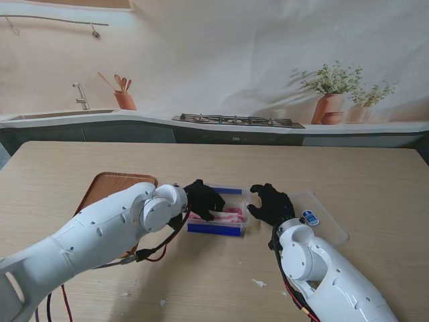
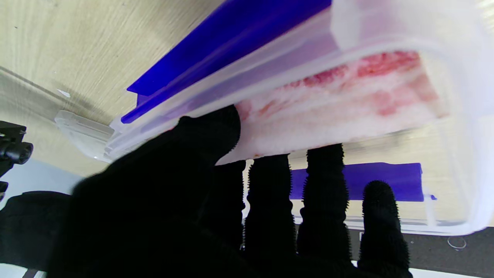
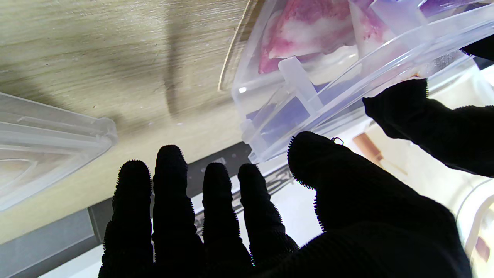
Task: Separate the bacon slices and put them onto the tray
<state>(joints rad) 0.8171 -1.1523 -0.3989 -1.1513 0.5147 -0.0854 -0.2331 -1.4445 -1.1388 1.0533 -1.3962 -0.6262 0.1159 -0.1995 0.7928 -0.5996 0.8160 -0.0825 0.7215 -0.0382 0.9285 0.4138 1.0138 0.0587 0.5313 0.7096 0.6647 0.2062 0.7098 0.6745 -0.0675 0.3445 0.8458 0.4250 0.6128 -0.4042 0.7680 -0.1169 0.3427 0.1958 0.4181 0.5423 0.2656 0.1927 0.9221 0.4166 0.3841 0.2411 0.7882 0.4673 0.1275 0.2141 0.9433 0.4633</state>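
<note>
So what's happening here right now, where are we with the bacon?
The left hand is reaching into the clear container with blue clips, thumb and fingers pinching the bacon that lies inside. The right hand is open beside the container's right end, holding nothing. The clear lid lies on the table to the right. The wooden tray sits on the left, mostly hidden by the left arm, with no slice visible on it.
</note>
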